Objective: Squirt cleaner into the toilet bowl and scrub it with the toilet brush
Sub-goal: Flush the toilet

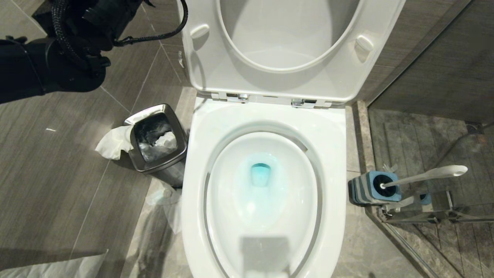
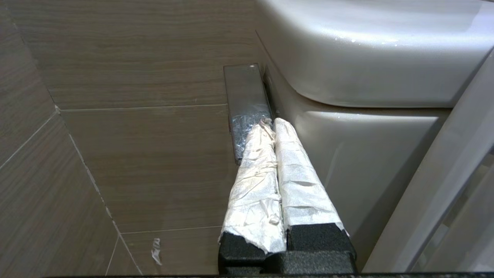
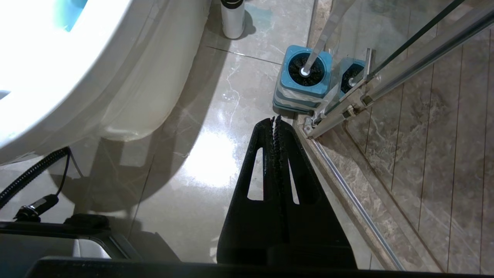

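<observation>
Left gripper (image 2: 270, 125) sits empty, fingers pinched together, up by the bin (image 1: 158, 141), bowl (image 1: 262, 116) already blue, and the closed, empty right gripper (image 3: 276, 121) could easily knock the brush (image 1: 424, 175) out of its holder (image 1: 370, 189).

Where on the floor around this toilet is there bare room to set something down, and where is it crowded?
Bare tile lies between the toilet bowl and the blue brush holder, and left of the steel waste bin. It is crowded around the bin, where tissue spills over, and by the glass shower door.
</observation>
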Tool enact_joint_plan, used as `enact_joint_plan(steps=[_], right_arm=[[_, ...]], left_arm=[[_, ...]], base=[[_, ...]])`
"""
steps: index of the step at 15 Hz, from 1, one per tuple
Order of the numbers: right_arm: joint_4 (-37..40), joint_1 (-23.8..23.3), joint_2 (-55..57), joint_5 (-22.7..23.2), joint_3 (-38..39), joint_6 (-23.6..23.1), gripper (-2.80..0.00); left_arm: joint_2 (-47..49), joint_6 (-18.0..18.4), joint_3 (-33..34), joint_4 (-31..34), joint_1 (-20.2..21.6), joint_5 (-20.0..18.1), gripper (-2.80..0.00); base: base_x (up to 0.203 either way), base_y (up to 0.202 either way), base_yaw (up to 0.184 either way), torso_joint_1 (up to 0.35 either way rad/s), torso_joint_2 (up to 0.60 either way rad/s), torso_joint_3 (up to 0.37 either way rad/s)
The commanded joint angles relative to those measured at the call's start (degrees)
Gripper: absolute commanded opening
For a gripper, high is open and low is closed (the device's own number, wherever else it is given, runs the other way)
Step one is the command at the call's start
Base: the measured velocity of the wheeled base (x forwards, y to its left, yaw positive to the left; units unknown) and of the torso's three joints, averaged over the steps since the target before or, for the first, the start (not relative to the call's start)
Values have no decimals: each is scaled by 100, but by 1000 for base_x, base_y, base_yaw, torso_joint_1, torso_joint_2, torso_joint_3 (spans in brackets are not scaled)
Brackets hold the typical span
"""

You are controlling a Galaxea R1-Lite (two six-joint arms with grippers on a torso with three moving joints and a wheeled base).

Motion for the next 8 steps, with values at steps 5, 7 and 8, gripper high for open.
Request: enact_joint_plan(steps=[5, 7, 8], right_arm=[[0, 1, -6, 0, 9, -3, -280], [0, 1, -6, 5, 9, -3, -280], [0, 1, 2, 8, 9, -3, -280]], left_arm=[[308, -17, 5, -5, 27, 1, -280], [385, -30, 5, -19, 31, 1, -280], [406, -30, 5, -11, 36, 1, -280]], base=[[0, 0, 0, 0, 0, 0], [0, 0, 0, 0, 0, 0], [0, 0, 0, 0, 0, 0]])
